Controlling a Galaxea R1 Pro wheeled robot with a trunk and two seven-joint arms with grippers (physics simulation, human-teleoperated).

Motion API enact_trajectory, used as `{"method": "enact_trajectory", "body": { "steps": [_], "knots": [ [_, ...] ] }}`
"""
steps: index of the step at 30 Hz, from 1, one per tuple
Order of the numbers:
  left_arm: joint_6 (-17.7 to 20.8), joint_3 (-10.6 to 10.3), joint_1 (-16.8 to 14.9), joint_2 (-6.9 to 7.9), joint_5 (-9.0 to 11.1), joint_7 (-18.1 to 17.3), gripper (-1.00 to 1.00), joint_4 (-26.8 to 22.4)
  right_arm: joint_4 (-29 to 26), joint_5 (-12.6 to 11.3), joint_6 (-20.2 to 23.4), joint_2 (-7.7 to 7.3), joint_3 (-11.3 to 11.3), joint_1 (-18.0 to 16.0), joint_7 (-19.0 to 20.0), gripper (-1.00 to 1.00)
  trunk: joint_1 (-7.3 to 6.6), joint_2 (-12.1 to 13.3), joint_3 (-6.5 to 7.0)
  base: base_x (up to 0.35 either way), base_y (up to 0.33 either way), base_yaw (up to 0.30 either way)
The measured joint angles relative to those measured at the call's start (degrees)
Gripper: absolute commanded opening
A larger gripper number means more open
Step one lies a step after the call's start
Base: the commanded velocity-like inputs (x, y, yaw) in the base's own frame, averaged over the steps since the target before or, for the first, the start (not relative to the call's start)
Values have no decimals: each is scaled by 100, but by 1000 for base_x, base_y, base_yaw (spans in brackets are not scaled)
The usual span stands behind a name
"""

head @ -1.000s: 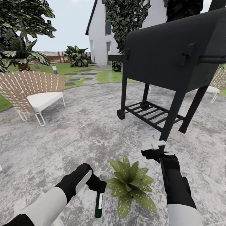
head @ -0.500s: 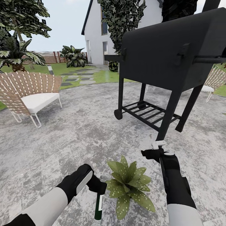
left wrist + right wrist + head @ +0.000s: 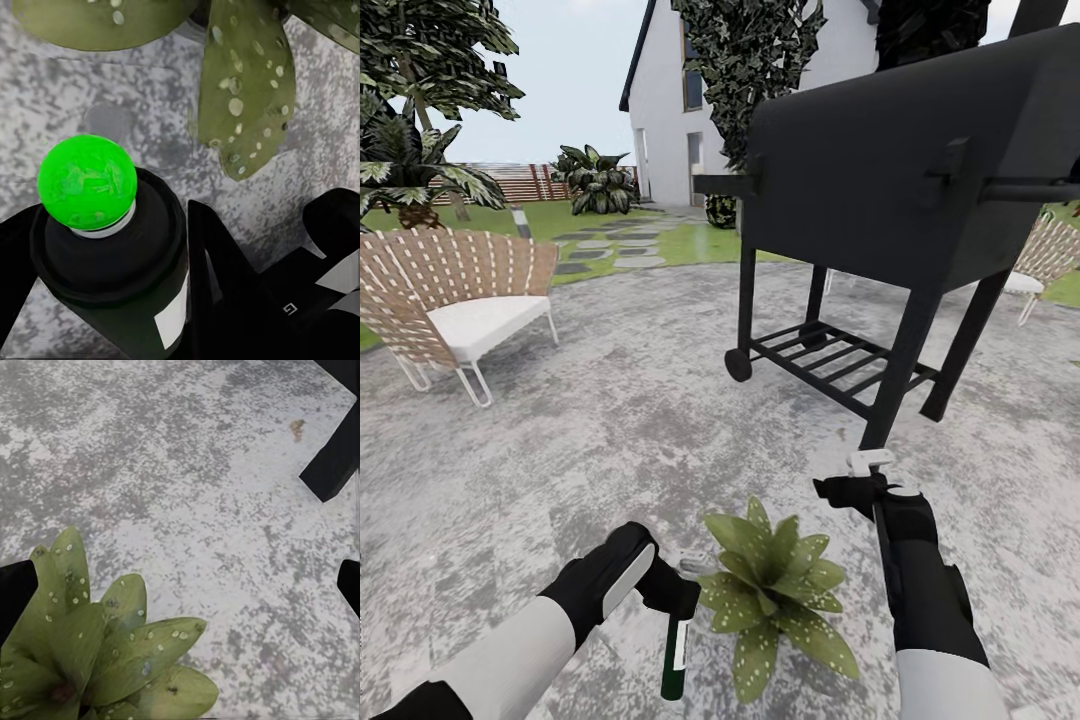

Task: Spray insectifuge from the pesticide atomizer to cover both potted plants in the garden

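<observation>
Head view: grey mottled paving [image 3: 610, 420] is seen, with lawn, stepping stones, a fence and a white house [image 3: 670, 100] beyond. A black grill [image 3: 900, 190] stands behind the plant [image 3: 775, 590], and a wicker chair [image 3: 455, 300] is set well left of the grill. The atomizer [image 3: 676, 655] is held by the left pincer [image 3: 672, 592], just left of the plant. The right pincer [image 3: 857, 485] hangs just right of the plant; it is open and empty.

Left wrist view: the dark bottle with a green cap is clamped near a speckled leaf; a pale label is seen, with nothing legible.

Right wrist view: plant leaves [image 3: 97, 645] are seen over paving.
</observation>
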Motion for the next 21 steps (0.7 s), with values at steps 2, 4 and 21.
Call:
{"method": "enact_trajectory", "body": {
  "steps": [2,4,21],
  "knots": [
    [0,0,0,0,1,-3,-100,0,-22,-7,16,0,-35,-1,-10,100,0,0,0,121,254,-162],
    [0,1,0,0,1,2,-100,0,-28,-10,19,0,-40,-1,-8,100,0,0,0,123,260,-179],
    [-29,52,0,188,-47,47,-100,-68,-106,17,73,-420,-835,-10,12,100,0,0,27,96,301,-185]
  ]
}}
